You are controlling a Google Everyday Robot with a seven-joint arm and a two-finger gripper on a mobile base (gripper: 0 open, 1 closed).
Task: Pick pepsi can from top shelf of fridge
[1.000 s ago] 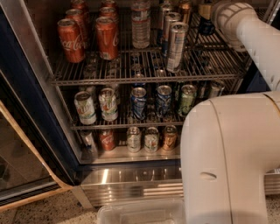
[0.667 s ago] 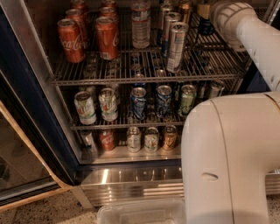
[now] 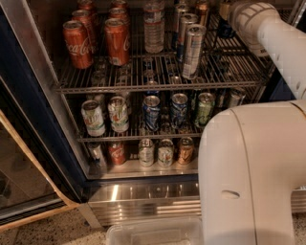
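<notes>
Claw (image 3: 228, 10) at pepsi can (image 3: 224, 28), right end of top shelf (image 3: 143, 76).

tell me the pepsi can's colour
Dark navy can, camera view; gripper by it, top shelf right end.

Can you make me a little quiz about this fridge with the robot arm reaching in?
1. True or false: the red Coca-Cola cans stand at the left end of the top shelf.
2. Where is the gripper? A) at the top shelf's right end, by the pepsi can; B) at the bottom shelf; C) on the floor.
3. What stands between the red cans and the slim silver cans?

Key: 1 true. 2 A. 3 the water bottle.
</notes>
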